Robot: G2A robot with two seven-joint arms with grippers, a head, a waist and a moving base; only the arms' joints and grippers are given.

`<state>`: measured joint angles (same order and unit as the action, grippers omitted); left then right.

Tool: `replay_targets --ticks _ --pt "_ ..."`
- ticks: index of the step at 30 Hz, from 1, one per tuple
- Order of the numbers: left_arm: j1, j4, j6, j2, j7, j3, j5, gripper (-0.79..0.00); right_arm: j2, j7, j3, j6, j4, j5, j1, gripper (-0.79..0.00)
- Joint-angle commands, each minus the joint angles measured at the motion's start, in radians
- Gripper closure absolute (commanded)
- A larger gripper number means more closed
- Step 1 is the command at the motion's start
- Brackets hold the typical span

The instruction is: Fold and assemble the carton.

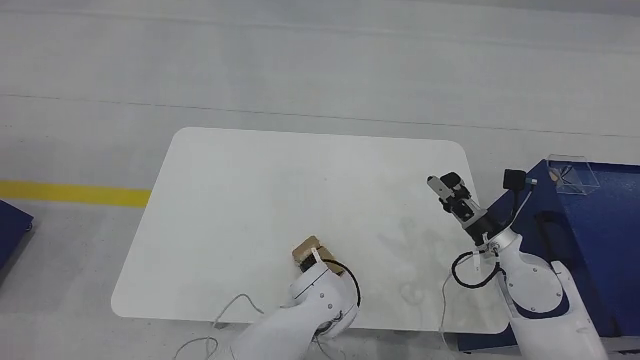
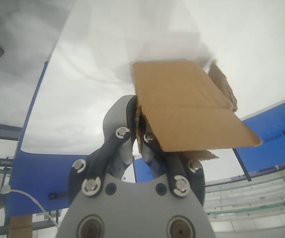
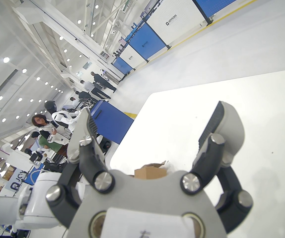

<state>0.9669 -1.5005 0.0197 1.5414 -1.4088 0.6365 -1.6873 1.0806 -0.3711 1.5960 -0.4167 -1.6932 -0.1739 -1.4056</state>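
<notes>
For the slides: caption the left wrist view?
Left pincer shut on an edge of the partly folded brown carton.

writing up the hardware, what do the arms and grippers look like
Both arms have white shells: left arm, right arm. The left gripper and right gripper share grey bases, black linkages with silver bolts, grey fingers, black pads. A black cable loops at the right wrist.

Left hand (image 2: pixel 137 118) closed, right hand (image 3: pixel 155 111) agape.

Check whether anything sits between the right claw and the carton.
Nothing visible does. The right claw hangs open above the table. Only the white table surface lies between that claw and the carton, which the left claw grips toward the table's near edge.
</notes>
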Motion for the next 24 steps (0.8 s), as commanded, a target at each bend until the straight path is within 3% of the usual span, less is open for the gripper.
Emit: replay_targets --ticks 1,5,8,10,11,13,15,19,21,23,24 --pt "-0.017 0.016 0.003 0.012 0.032 -0.006 -0.004 -0.785 0.0 0.0 0.0 0.0 0.0 0.0 0.0 -0.785" --pt "0.001 -0.064 -0.018 0.006 0.04 0.008 0.085 -0.785 0.0 0.0 0.0 0.0 0.0 0.0 0.0 -0.785" --pt "0.081 -0.234 -0.076 -0.022 0.04 0.046 0.193 -0.785 0.0 0.0 0.0 0.0 0.0 0.0 0.0 -0.785" --pt "0.165 -0.396 -0.185 -0.052 0.07 0.071 0.273 -0.785 0.0 0.0 0.0 0.0 0.0 0.0 0.0 -0.785" --pt "0.199 -0.465 -0.286 -0.071 0.088 0.074 0.366 -0.785 0.0 -0.004 -0.004 0.005 -0.005 0.0 -0.003 -0.785" --pt "0.278 -0.559 -0.432 -0.107 0.172 0.104 0.478 -0.785 0.0 -0.033 -0.021 0.033 -0.036 -0.01 -0.011 -0.785" --pt "0.342 -0.583 -0.565 -0.141 0.326 0.188 0.52 -0.785 -0.002 -0.022 -0.028 0.043 -0.074 -0.13 -0.02 -0.785" --pt "0.435 -0.533 -0.763 -0.203 0.616 0.356 0.66 -0.785 0.003 0.035 -0.089 0.081 -0.124 -0.318 -0.049 -0.785" --pt "0.452 -0.506 -0.815 -0.227 0.747 0.404 0.771 -0.785 0.006 0.032 -0.121 0.104 -0.137 -0.357 -0.059 -0.785" --pt "0.461 -0.498 -0.788 -0.25 0.926 0.415 0.902 -0.785 0.007 0.007 -0.152 0.133 -0.146 -0.411 -0.064 -0.785" --pt "0.461 -0.498 -0.788 -0.25 0.926 0.415 0.902 -0.785 0.007 0.007 -0.152 0.133 -0.146 -0.411 -0.064 -0.785"
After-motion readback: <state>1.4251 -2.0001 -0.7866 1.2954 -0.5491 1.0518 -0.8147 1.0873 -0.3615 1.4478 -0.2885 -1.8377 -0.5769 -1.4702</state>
